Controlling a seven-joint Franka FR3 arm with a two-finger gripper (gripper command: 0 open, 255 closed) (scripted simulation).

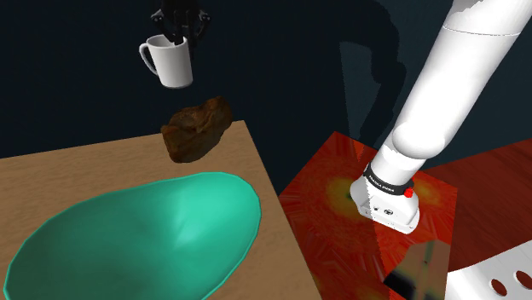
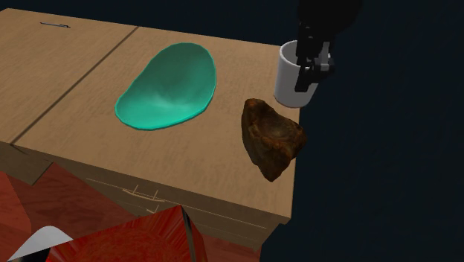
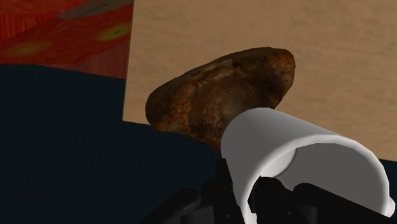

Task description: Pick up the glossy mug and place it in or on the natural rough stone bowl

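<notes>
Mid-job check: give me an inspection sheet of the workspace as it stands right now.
Surface: wooden table, with one seam line along its top.
Job's things: white mug held clear of the table, tilted. The brown rough stone bowl sits near the table's corner, and the mug is not in it.
Clutter: large teal bowl. There is also a thin dark item at the second exterior view's upper left, too small to identify.
Grippers: black hand shut on the mug's rim.
Cables: nothing seen.
Surroundings: red patterned floor, white stand, dark backdrop.
</notes>
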